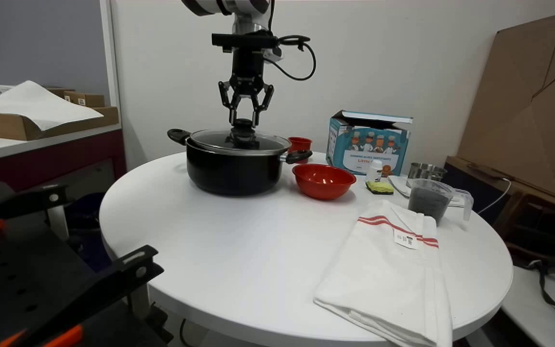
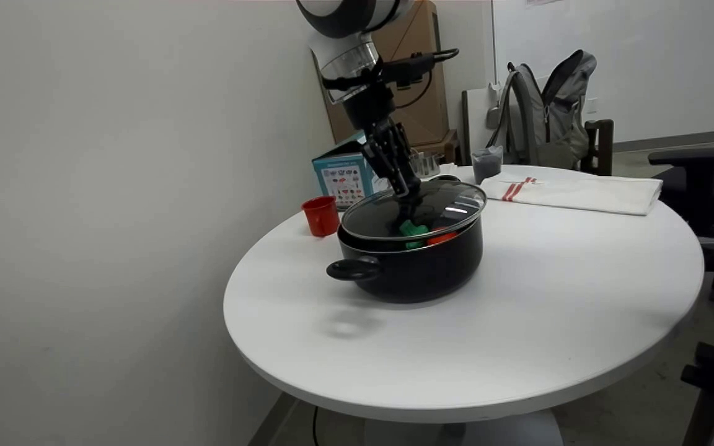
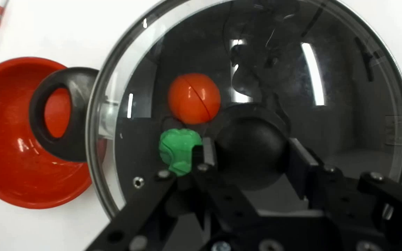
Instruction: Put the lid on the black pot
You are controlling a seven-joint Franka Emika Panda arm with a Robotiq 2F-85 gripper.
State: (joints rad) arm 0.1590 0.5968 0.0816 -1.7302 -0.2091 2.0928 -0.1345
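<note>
The clear glass lid (image 1: 210, 140) with metal rim and black knob is over the wide black pot (image 1: 234, 171). In an exterior view the lid (image 2: 372, 217) sits slightly raised and tilted, with a dark gap above the near rim of the pot (image 2: 422, 272). My gripper (image 1: 244, 118) points down with its fingers on both sides of the knob, closed against it. In the wrist view the gripper (image 3: 251, 153) holds the knob, and the lid (image 3: 354, 115) covers the pot opening. An orange ball (image 3: 194, 98) and a green piece (image 3: 178, 146) show through the glass.
A red bowl (image 1: 324, 180) stands beside one pot handle (image 1: 299, 155). A red cup (image 2: 321, 217) stands behind the pot. A blue box (image 1: 369, 144), sponge (image 1: 379, 187), measuring cup (image 1: 430, 200) and folded white towel (image 1: 383, 279) lie farther along the round table (image 1: 239, 260). A wall is close behind.
</note>
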